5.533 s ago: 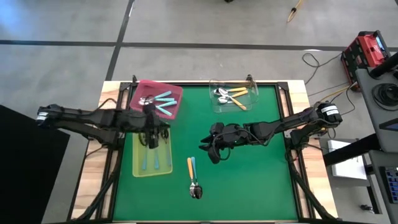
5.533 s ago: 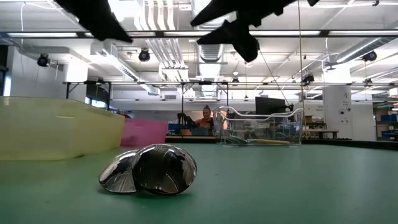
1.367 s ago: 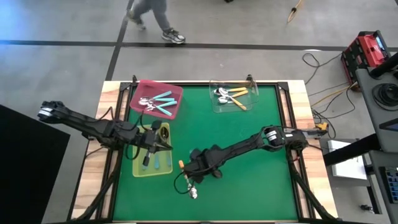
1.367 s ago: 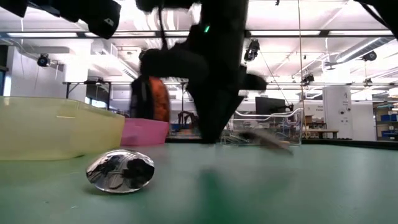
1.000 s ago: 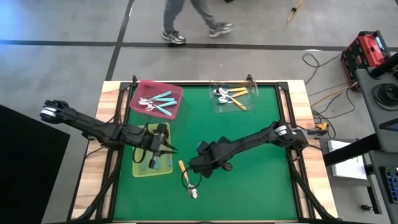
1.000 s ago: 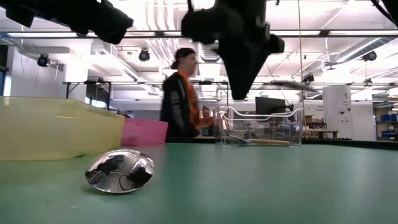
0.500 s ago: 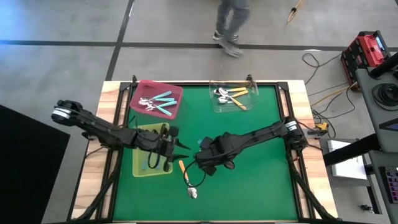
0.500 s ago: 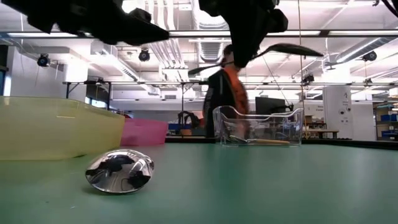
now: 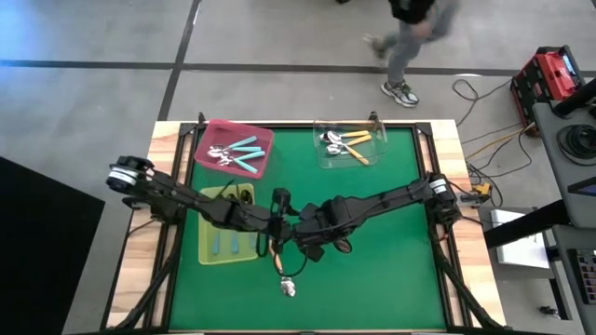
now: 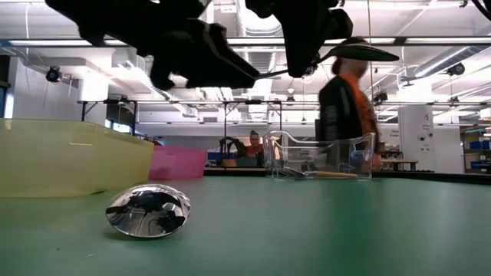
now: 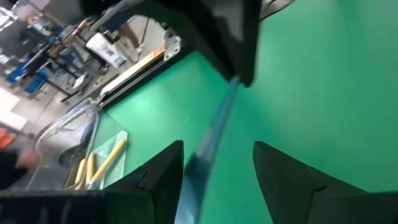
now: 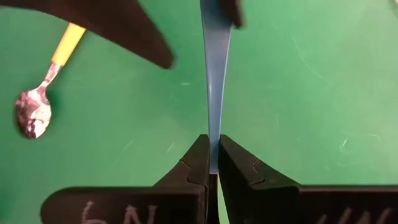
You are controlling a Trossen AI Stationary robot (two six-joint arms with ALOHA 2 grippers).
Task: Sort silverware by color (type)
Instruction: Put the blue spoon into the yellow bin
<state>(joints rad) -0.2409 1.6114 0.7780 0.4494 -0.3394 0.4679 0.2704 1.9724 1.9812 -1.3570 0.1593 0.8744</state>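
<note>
While most spoons sit sorted in pink [image 9: 265, 141], clear [image 9: 321, 160], yellow-green trays [image 9: 208, 251], right gripper [image 12: 211, 163] at frame centre pinches light-blue-handled spoon [image 12: 214, 81]; left gripper [image 11: 219, 165] spread around its handle; orange-handled spoon [image 9: 282, 272] lower centre on green mat left.

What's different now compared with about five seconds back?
The right end effector came down to the two loose spoons, closed on the light blue spoon and lifted it off the mat. The left end effector left the yellow-green tray, swung over and opened either side of that handle. The orange spoon shifted slightly but stays down; pink tray and clear tray unchanged.
</note>
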